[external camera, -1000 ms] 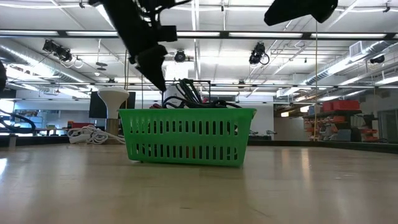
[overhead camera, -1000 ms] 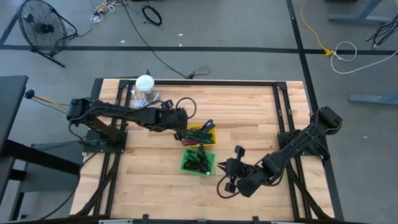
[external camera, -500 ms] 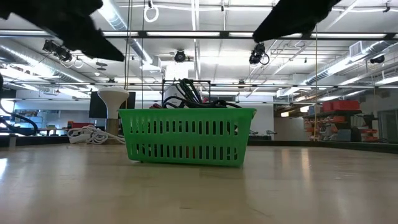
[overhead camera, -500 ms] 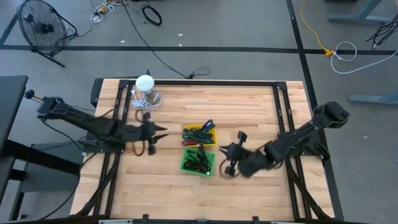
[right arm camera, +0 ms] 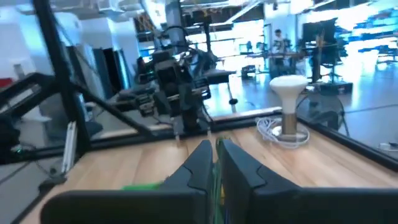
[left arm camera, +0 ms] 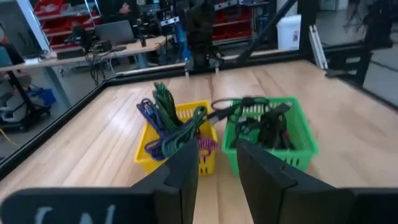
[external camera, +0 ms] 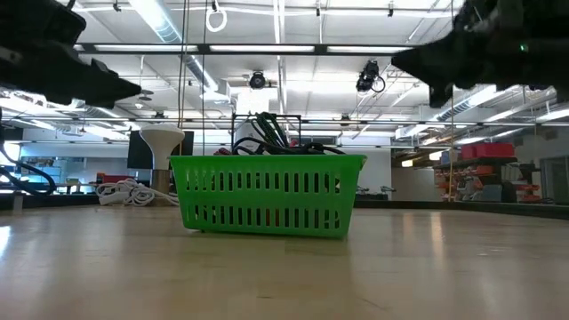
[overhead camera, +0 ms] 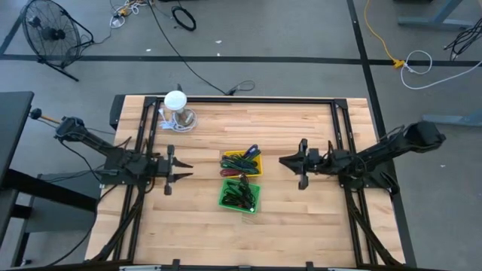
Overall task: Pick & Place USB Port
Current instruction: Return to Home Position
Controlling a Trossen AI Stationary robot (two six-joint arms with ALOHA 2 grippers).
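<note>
A green basket [overhead camera: 239,194] stands on the wooden table, filled with black parts and cords [left arm camera: 266,124]; I cannot single out the USB port among them. Just beyond it, a yellow basket [overhead camera: 242,162] holds purple and green cords [left arm camera: 168,127]. My left gripper [overhead camera: 186,167] hovers left of the baskets, level, pointing at them, open with nothing between its fingers [left arm camera: 186,168]. To the right of the baskets my right gripper [overhead camera: 285,160] is also level and points at them. It is shut and carries nothing [right arm camera: 214,163].
A white mushroom-shaped lamp [overhead camera: 175,104] with a coiled white cord [right arm camera: 280,132] stands at the far left of the table. A black frame [overhead camera: 256,100] runs along the table's edges. Bare wood lies near the front edge and at the far right.
My left gripper has drawn back from over the yellow basket toward the table's left edge, tipping up to level. My right gripper has swung from near the front edge beside the green basket toward the far side and has turned level. The baskets have stayed put.
</note>
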